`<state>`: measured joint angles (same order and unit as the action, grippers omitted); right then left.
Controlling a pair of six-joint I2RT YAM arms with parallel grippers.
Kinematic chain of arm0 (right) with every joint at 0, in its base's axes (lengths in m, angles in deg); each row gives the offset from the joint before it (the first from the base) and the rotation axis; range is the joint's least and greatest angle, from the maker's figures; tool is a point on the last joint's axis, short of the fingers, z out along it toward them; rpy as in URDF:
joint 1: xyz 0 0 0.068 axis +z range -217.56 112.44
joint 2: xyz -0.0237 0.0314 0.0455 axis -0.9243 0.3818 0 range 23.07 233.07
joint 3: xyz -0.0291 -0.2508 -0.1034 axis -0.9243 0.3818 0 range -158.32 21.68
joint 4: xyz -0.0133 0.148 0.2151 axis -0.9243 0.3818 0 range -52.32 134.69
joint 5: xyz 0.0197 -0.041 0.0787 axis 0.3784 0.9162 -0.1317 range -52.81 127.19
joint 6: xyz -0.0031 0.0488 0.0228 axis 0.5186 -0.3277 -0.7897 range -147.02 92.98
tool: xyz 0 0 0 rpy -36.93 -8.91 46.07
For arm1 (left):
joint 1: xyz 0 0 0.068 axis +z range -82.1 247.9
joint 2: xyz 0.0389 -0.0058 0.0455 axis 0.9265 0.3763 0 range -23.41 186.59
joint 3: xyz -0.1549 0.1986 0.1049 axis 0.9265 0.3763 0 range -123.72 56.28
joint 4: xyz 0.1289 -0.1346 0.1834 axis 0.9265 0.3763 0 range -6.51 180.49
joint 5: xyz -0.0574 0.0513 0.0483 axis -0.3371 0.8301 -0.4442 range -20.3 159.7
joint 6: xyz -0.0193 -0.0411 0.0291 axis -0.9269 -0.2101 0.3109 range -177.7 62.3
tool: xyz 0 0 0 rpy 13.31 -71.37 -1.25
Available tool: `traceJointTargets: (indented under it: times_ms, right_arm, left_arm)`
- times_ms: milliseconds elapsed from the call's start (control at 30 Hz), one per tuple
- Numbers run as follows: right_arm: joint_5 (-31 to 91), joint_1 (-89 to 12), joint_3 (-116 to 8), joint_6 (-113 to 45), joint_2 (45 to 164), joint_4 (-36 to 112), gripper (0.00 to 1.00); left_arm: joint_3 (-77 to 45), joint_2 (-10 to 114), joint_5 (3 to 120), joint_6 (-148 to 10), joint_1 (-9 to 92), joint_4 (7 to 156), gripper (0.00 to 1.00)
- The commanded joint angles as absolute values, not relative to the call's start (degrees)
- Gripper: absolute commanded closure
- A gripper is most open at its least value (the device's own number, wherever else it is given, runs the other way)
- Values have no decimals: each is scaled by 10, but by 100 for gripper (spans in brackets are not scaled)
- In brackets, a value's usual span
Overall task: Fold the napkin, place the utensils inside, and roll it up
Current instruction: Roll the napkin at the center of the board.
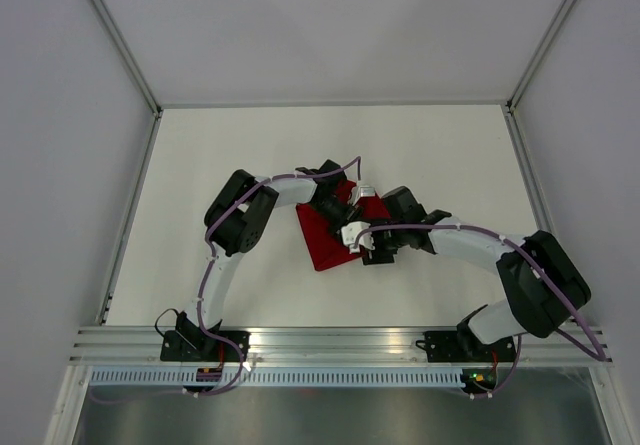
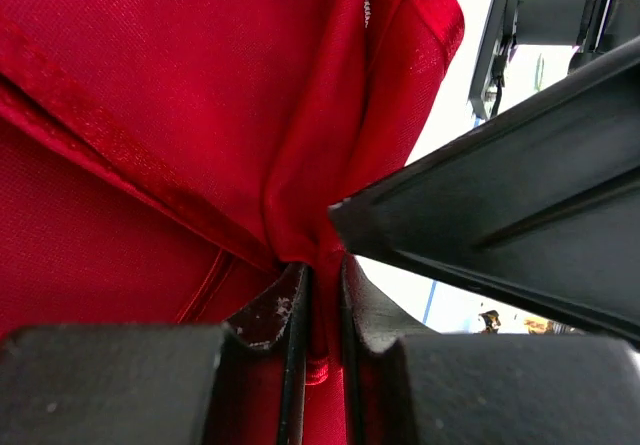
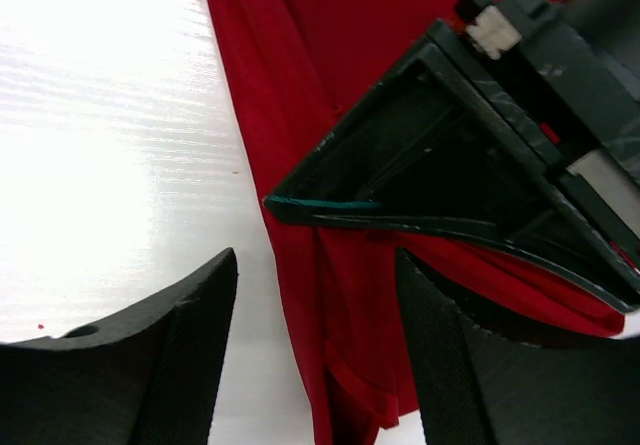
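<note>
Two end effectors meet over one napkin [image 1: 322,240], the red cloth lying on the white counter [image 1: 220,165] in the middle, between my two arms and partly hidden under both wrists. My left end effector [image 2: 320,277] has its jaws drawn together on a pinched-up ridge of the cloth. The fabric rises into the narrow slit between the pads and drapes away from it in soft folds, so I read this as a firm hold on the napkin rather than a mere touch. My right end effector [image 3: 316,265] stands with its jaws well apart and nothing clamped. A long strip of the napkin's edge runs straight up the gap between the fingers, lengthwise with my reach, with bare counter just to the left of it. The left end effector's dark body sits just beyond my right fingertips, very near them, on the same stretch of cloth. The relation that matters is this: the free edge lies directly ahead of and under the right end effector, aligned with its opening, so the right arm is the nearer one to take it. I judge the fold is in hand, not finished. Closing on the edge will need care not to knock the left jaws.
</note>
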<state>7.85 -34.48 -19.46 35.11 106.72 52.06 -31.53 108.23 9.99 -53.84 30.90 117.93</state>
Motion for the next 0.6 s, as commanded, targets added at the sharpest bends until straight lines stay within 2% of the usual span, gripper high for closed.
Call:
traceJointTargets:
  times_ms: [0, 133, 167, 367, 467, 567]
  right_arm:
    - [78, -335, -203, 364, 1087, 506, 34]
    - [77, -332, -209, 358, 1099, 510, 48]
    - [77, -332, -211, 357, 1102, 514, 56]
    - [67, -332, -264, 356, 1138, 589, 72]
    - [53, -334, -315, 362, 1175, 656, 81]
    - [34, -342, -365, 372, 1225, 720, 85]
  left_arm:
    - [-306, 1119, 197, -528, 311, 1201, 98]
    - [-306, 1119, 197, -525, 313, 1201, 98]
    - [-306, 1120, 197, -524, 314, 1201, 98]
    - [-308, 1115, 194, -523, 318, 1202, 98]
    - [-308, 1106, 201, -528, 321, 1200, 87]
    - [-299, 1082, 217, -544, 324, 1181, 68]
